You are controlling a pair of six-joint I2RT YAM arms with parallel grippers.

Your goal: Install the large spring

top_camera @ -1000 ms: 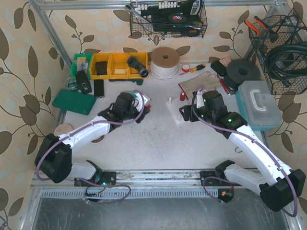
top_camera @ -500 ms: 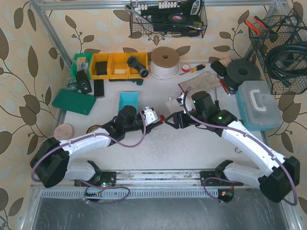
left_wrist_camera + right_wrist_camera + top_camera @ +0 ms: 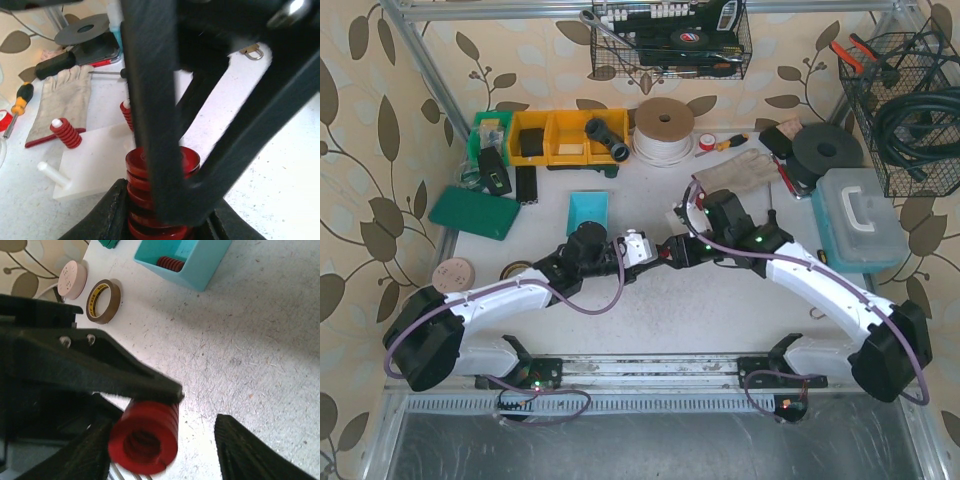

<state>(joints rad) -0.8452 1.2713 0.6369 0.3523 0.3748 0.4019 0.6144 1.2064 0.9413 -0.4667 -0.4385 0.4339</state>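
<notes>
**The big spring sits between both arms, over the middle of the counter.**

The left end effector pinches the big red spring snugly between its two fingers. The right end effector is spread wide around the same spring. The spring sits close to one of its fingers and far from the other, so it is not being squeezed by them. The spring's long way runs from the left fingers toward the right arm, and its round open end faces the right wrist camera. The white peg block, with a bare peg and small red springs, lies past the spring on the counter. I think the right arm is nearer to the block, so it should close on the spring first.
</notes>
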